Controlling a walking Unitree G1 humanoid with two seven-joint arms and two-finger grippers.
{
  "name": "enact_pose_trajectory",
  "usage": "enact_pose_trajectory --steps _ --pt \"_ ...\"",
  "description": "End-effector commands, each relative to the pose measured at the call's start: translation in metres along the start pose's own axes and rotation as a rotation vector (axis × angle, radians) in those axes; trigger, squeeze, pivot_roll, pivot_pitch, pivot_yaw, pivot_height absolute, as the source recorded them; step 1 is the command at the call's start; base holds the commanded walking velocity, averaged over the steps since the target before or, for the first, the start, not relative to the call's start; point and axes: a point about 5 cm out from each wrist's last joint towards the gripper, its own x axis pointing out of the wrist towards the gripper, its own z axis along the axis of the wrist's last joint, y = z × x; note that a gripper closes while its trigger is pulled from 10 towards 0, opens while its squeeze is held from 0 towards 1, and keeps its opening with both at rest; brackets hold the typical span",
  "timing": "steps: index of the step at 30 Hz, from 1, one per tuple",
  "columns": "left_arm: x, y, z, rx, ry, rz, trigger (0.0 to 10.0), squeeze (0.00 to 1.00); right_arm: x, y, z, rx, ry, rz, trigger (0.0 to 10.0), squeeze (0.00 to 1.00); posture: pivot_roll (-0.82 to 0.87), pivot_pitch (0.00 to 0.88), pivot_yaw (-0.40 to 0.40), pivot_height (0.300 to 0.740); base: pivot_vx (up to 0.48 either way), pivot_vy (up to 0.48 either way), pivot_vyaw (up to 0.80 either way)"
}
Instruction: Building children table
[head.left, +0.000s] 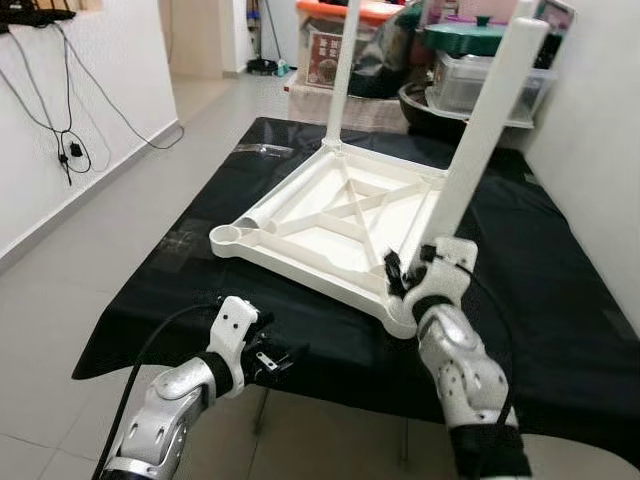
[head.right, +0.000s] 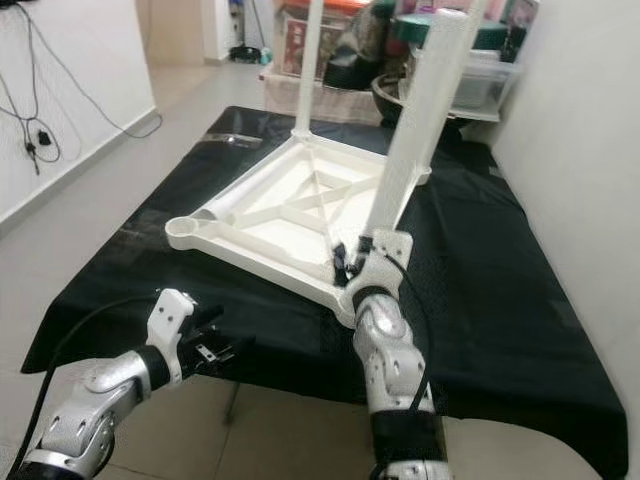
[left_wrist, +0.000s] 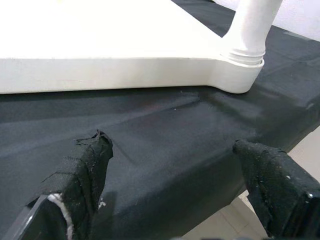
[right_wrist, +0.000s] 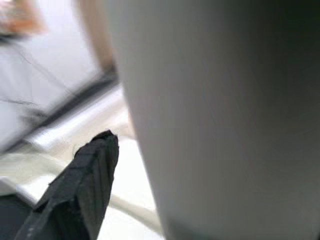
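The white children's table top lies upside down on a table under a black cloth. One white leg stands in its far corner. A second white leg rises from the near right corner socket. My right gripper is shut on the base of this leg; one black finger lies beside the leg. My left gripper is low at the table's front edge, open with nothing in it, with both fingers over the cloth short of the table top's rim.
An empty round socket marks the table top's near left corner. Plastic boxes and bins are stacked behind the table. A white wall runs close on the right. Cables hang on the left wall above open tiled floor.
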Motion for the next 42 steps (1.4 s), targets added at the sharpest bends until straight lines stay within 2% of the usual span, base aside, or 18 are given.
enact_pose_trajectory --steps 1,5,10,11,13,14,17,19,22,26,30,31,32,33,36,37,41,42 --pt "-0.001 -0.001 -0.006 -0.01 0.023 0.001 10.0 0.0 0.001 0.012 0.014 0.034 -0.042 0.164 10.0 0.0 0.07 0.0 -0.106 0.74 0.0 0.0 0.0" --pt "-0.002 -0.004 -0.008 -0.014 0.022 0.004 10.0 0.0 -0.011 0.027 0.023 -0.003 0.003 0.575 10.0 0.0 0.08 0.0 -0.106 0.74 0.0 0.0 0.0" --pt "-0.002 -0.001 -0.005 -0.002 0.021 0.007 10.0 0.0 -0.017 0.039 0.008 -0.056 0.094 0.734 10.0 0.0 0.08 0.0 -0.111 0.74 0.0 0.0 0.0" --pt "-0.002 0.001 -0.005 0.0 0.022 0.012 10.0 0.0 -0.015 0.04 0.001 -0.053 0.118 0.72 7.0 0.0 0.08 0.0 -0.111 0.74 0.0 0.0 0.0" --pt "-0.002 0.002 -0.005 0.002 0.022 0.015 10.0 0.0 -0.013 0.04 -0.003 -0.051 0.135 0.71 7.0 0.0 0.08 0.0 -0.111 0.74 0.0 0.0 0.0" --pt "-0.001 0.002 -0.004 0.002 0.02 0.018 10.0 0.0 -0.011 0.038 -0.009 -0.033 0.161 0.681 0.0 0.0 0.09 0.0 -0.115 0.74 0.0 0.0 0.0" --pt "-0.002 0.002 -0.003 -0.001 0.016 0.02 10.0 0.0 -0.008 0.031 -0.019 -0.023 0.205 0.586 0.0 0.0 0.09 0.0 -0.115 0.74 0.0 0.0 0.0" --pt "-0.004 -0.001 -0.006 -0.006 0.021 0.015 10.0 0.0 -0.003 0.015 -0.031 -0.026 0.246 0.377 0.0 0.0 0.09 0.0 -0.112 0.74 0.0 0.0 0.0" --pt "-0.006 -0.004 -0.009 -0.011 0.028 0.011 10.0 0.0 0.002 -0.027 -0.042 -0.018 0.281 -0.068 0.0 0.0 0.08 0.0 -0.11 0.74 0.0 0.0 0.0" --pt "-0.003 -0.004 -0.006 -0.011 0.022 0.008 10.0 0.0 -0.017 -0.086 -0.055 0.068 0.286 -0.595 0.0 0.0 0.08 0.0 -0.102 0.74 0.0 0.0 0.0" --pt "-0.002 -0.002 -0.005 -0.007 0.021 0.005 10.0 0.0 -0.028 -0.089 -0.057 0.027 0.278 -0.675 0.0 0.0 0.07 0.0 -0.093 0.74 0.0 0.0 0.0" --pt "-0.002 -0.002 -0.006 -0.005 0.023 0.005 10.0 0.0 -0.03 -0.087 -0.058 0.022 0.283 -0.678 4.4 0.0 0.07 0.0 -0.093 0.74 0.0 0.0 0.0" --pt "-0.001 -0.002 -0.007 -0.004 0.026 0.005 10.0 0.0 -0.031 -0.08 -0.063 0.034 0.32 -0.646 4.4 0.0 0.06 0.0 -0.087 0.74 0.0 0.0 0.0" --pt "0.0 -0.002 -0.007 -0.004 0.028 0.0 10.0 0.0 -0.028 -0.067 -0.064 0.058 0.334 -0.565 10.0 0.0 0.06 0.0 -0.085 0.74 0.0 0.0 0.0" --pt "0.002 -0.003 -0.007 -0.004 0.027 -0.006 10.0 0.0 -0.022 -0.044 -0.054 0.077 0.277 -0.401 10.0 0.0 0.06 0.0 -0.085 0.74 0.0 0.0 0.0" --pt "0.002 -0.004 -0.006 -0.006 0.024 -0.008 10.0 0.0 -0.018 -0.035 -0.044 0.083 0.216 -0.331 10.0 1.0 0.06 0.0 -0.086 0.74 0.0 0.0 0.0" --pt "0.002 -0.003 -0.005 -0.007 0.022 -0.005 10.0 0.0 -0.002 -0.02 -0.022 0.169 0.125 -0.129 10.0 1.0 0.06 0.0 -0.086 0.74 0.0 0.0 0.0" --pt "0.001 -0.002 -0.006 -0.005 0.025 -0.004 10.0 0.0 0.003 -0.017 -0.014 0.196 0.105 -0.065 10.0 0.0 0.06 0.0 -0.086 0.74 0.0 0.0 0.0"
